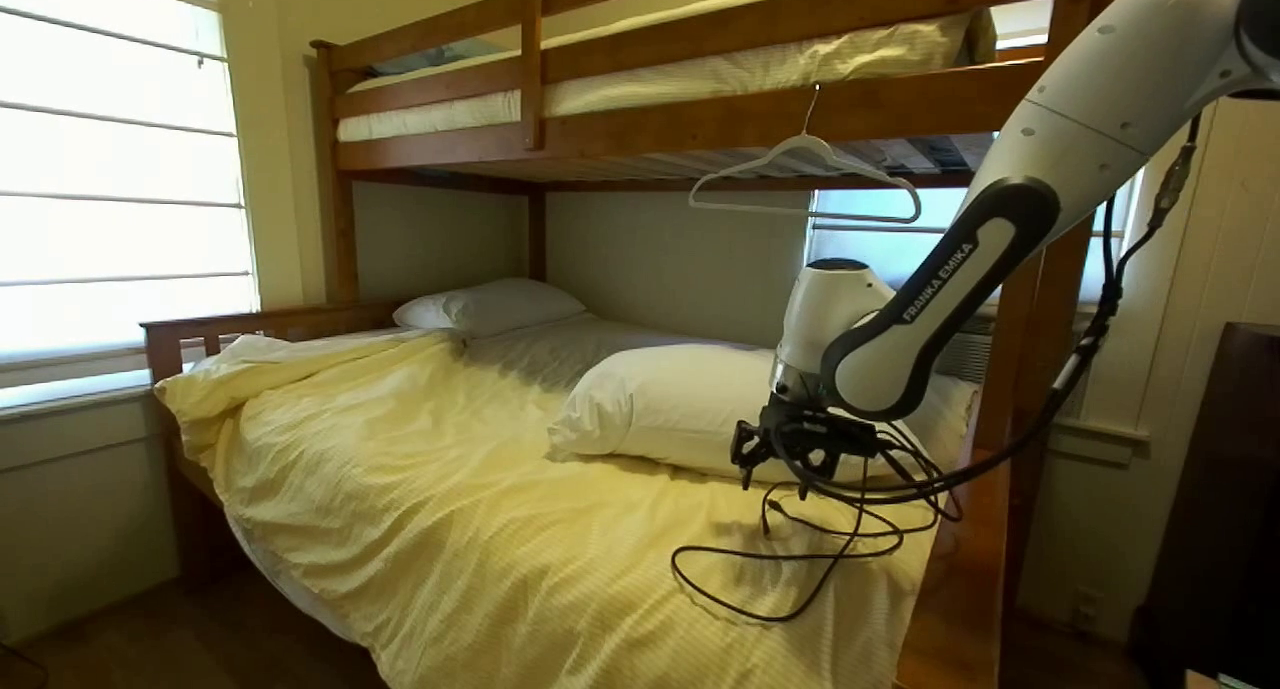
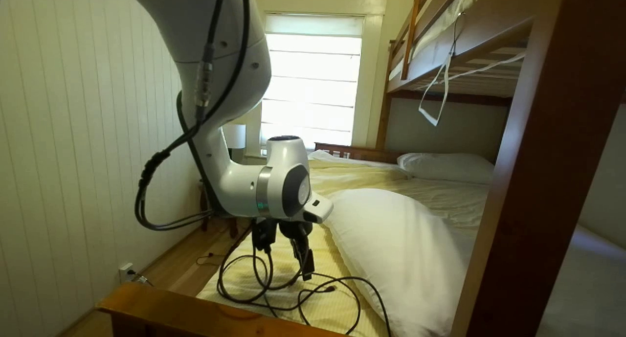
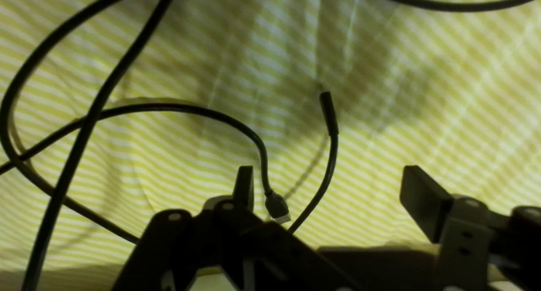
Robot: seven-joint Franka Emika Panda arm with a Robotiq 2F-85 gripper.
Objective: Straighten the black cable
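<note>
The black cable lies in loose loops on the yellow striped bedcover. It shows in both exterior views, also here, with loops crossing each other. In the wrist view the cable curves to a USB plug near the left finger. A slim black cable end points up the picture between the fingers. My gripper is open, with nothing held between its fingers. In both exterior views the gripper points down above the cable, also here. The left finger hides part of the cable.
A white pillow lies close beside the gripper, also here. The wooden bed rail runs along the bed's end. Thicker robot cables hang from the arm. A white hanger hangs from the upper bunk.
</note>
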